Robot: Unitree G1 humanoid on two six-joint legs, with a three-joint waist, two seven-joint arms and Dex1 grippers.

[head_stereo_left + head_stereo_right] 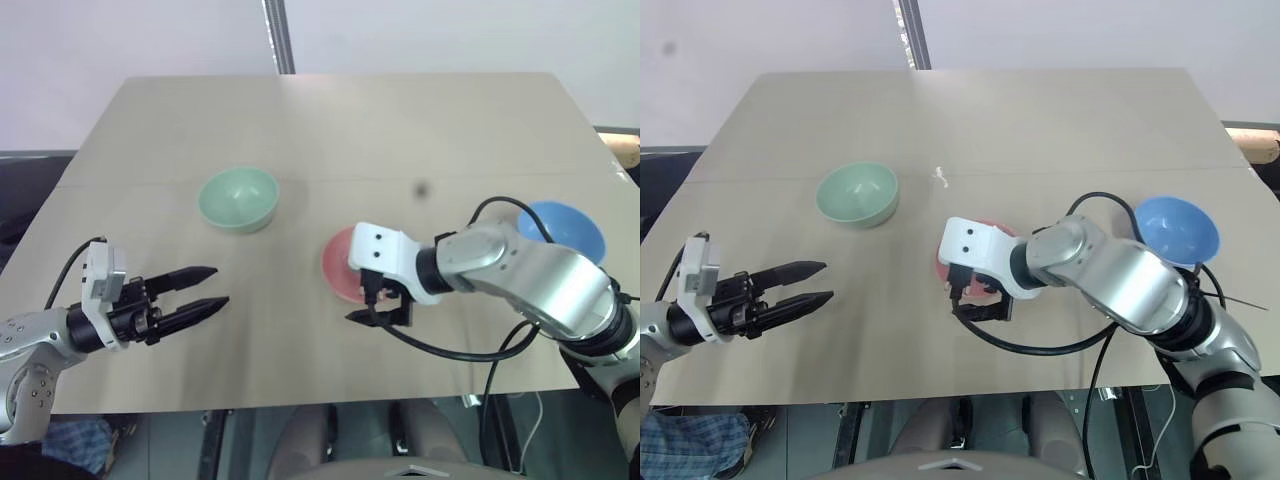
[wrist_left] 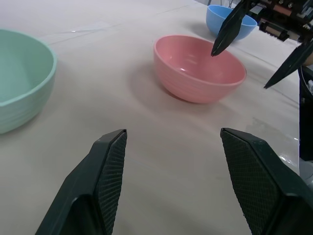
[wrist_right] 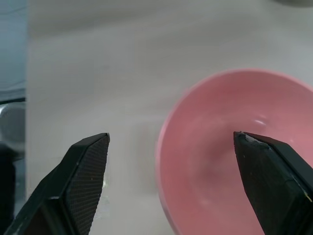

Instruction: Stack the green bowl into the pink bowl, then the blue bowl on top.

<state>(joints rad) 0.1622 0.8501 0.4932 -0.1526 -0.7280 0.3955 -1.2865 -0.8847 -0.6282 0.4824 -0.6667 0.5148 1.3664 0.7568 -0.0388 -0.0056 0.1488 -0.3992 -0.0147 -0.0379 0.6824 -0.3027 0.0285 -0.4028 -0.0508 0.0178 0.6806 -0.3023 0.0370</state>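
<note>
Right tool spread wide over pink bowl's near rim, left tool spread and empty by counter's left edge, green bowl and blue bowl apart.

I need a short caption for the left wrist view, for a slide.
Open left hand faces the empty pink bowl; right hand hovers open above it.
</note>
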